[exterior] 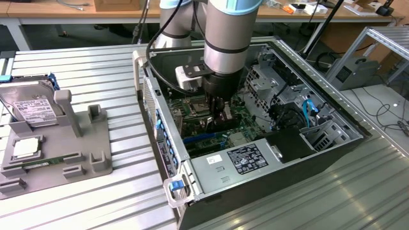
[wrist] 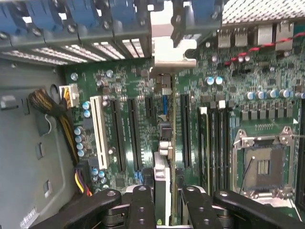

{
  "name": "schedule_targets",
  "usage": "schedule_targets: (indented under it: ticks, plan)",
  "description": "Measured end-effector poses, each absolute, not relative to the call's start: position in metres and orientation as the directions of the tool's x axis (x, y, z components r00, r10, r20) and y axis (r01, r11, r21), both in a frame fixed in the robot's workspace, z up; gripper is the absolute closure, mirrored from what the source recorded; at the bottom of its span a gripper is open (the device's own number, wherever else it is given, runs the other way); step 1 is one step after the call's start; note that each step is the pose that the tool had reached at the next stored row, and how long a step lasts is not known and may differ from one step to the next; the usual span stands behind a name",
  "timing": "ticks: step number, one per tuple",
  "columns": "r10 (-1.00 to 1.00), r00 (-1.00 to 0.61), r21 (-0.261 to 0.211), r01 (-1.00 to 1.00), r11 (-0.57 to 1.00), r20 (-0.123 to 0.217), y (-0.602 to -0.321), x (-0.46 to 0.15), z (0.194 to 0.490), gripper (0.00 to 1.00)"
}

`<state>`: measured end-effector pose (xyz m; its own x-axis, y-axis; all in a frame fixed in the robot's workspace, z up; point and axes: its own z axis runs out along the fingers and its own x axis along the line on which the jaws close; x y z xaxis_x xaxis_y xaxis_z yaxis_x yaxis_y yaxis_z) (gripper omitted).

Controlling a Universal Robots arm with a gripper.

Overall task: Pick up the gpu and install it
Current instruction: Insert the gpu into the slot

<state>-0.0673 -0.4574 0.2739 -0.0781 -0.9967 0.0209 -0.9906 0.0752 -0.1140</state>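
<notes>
Holding the gpu (wrist: 162, 157) edge-on, your gripper (wrist: 164, 207) has its two black fingers (wrist: 142, 205) squeezed on the card's sides — mostly closed, with the thin card pinched between them. Just past your fingertips the card stands upright over the green motherboard (wrist: 138, 90), down among the long black slots (wrist: 131, 136), with its silvery bracket (wrist: 167, 55) at the far end. You can see the empty processor socket (wrist: 262, 164) off to one side. Farther out, the open computer case (exterior: 191, 184) sits around it all — and well apart, a hard drive (exterior: 28, 103) rests on a grey holder (exterior: 70, 143).
</notes>
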Motion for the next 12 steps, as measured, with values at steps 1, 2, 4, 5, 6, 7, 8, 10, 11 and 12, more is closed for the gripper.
schedule_targets:
  ticks: [1, 2, 4, 5, 6, 7, 8, 10, 11, 12]
  plan:
    - [-0.997, -0.078, -0.114, -0.991, 0.075, 0.021, -0.457, -0.067, 0.274, 0.73]
    - [-0.997, -0.078, -0.114, -0.991, 0.075, 0.02, -0.457, -0.067, 0.274, 0.73]
    - [-0.997, -0.078, -0.114, -0.991, 0.075, 0.019, -0.458, -0.072, 0.274, 0.73]
    - [-0.997, -0.078, -0.114, -0.991, 0.076, 0.019, -0.457, -0.074, 0.274, 0.73]
    - [-0.997, -0.078, -0.114, -0.991, 0.076, 0.018, -0.457, -0.074, 0.274, 0.73]
    - [-0.997, -0.078, -0.114, -0.991, 0.075, 0.019, -0.457, -0.074, 0.274, 0.73]
    - [-0.997, -0.078, -0.114, -0.991, 0.076, 0.019, -0.457, -0.075, 0.274, 0.73]
    - [-0.997, -0.078, -0.114, -0.991, 0.076, 0.019, -0.457, -0.076, 0.274, 0.73]
    - [-0.997, -0.079, -0.114, -0.991, 0.076, 0.019, -0.457, -0.077, 0.274, 0.73]
    - [-0.997, -0.08, -0.114, -0.99, 0.077, 0.019, -0.456, -0.078, 0.274, 0.73]
